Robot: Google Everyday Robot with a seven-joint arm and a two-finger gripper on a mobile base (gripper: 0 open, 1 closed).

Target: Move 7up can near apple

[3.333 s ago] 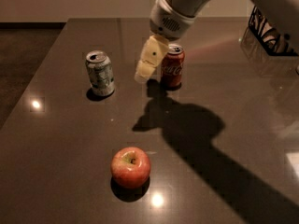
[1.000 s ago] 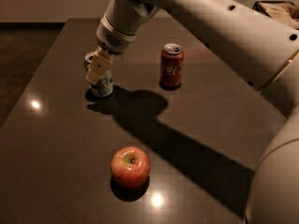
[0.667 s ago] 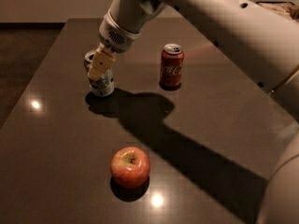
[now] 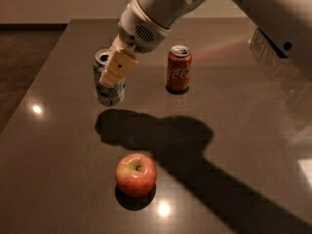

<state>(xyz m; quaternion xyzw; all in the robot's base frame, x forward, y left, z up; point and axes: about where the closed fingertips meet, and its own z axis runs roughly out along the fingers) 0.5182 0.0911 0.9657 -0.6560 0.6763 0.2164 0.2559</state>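
- Clamping the 7up can [image 4: 111,94] between the fingers [image 4: 117,68]: one cream pad across the can's near side, the other hidden behind it.
- Holding the gripper [image 4: 109,78] over the can's upper half, at the far left of the table [image 4: 53,169] and left of the red Coca-Cola can [image 4: 179,68].
- Compared with a moment ago: showing the can a little larger and lower in view, slightly tilted, with a gap between its base and the shadow below. Probably just lifted clear of the surface, though hard to confirm.
- Judging from that: grasp secured, carry only beginning.
- Leaving the apple [image 4: 136,174] where it was, well apart from the can, toward the near edge and a little to the right.
- Reaching down from the upper right: white wrist housing just above the can, thick arm sloping back out of view at the top right corner.
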